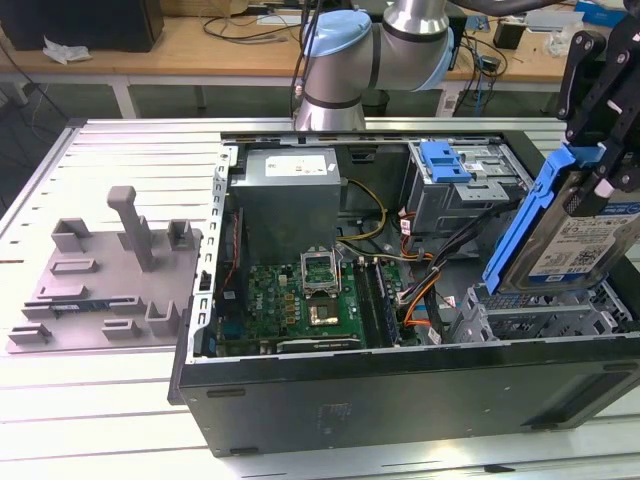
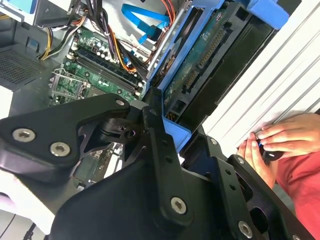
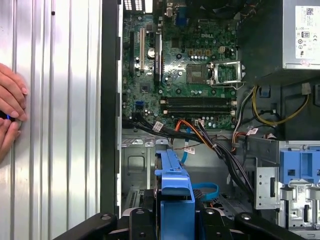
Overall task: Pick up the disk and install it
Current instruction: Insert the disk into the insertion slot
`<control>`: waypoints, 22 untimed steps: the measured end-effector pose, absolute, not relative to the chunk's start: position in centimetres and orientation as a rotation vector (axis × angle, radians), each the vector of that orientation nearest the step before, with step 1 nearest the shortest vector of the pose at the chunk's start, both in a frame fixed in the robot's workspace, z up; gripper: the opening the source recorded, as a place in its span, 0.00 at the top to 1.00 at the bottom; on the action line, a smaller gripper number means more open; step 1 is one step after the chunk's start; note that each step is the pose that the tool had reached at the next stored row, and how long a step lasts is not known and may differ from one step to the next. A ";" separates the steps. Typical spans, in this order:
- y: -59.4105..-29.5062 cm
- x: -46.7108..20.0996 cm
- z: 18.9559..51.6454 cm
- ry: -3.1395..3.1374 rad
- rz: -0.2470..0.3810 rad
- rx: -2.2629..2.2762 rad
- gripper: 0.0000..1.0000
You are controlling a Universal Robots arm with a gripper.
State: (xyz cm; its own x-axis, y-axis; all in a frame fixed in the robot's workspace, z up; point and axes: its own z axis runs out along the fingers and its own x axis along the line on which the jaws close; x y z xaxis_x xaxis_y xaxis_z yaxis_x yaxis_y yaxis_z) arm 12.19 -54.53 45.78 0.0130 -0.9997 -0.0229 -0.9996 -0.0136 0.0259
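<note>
The disk, a silver drive with a blue-and-white label in a blue caddy, hangs steeply tilted over the open computer case's corner at the exterior view's right. My gripper is shut on its upper end. The lower end dips toward the metal drive bay inside the case; whether they touch I cannot tell. In the second wrist view the disk's circuit-board side faces the camera beyond the black gripper. In the first wrist view the caddy's blue edge rises from the gripper, above the case floor.
The open computer case holds a motherboard, a power supply, bundled cables and a fixed blue bracket on a drive cage. A grey fixture plate lies to its left. A person's hands rest on the slatted table beside the case.
</note>
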 end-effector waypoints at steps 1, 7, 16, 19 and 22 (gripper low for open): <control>-54.5 12.2 45.8 -2.204 -0.057 2.230 0.63; -54.5 12.4 45.6 -2.244 -0.058 2.190 0.63; -54.5 12.3 45.6 -2.240 -0.059 2.195 0.63; -54.5 12.3 45.6 -2.223 -0.059 2.212 0.63; -54.5 12.3 45.6 -2.208 -0.059 2.227 0.63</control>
State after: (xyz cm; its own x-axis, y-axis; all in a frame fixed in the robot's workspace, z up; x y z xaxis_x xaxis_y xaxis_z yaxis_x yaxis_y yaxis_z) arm 12.34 -54.53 45.61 0.0081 -0.9997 -0.0229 -0.9995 -0.0088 0.0300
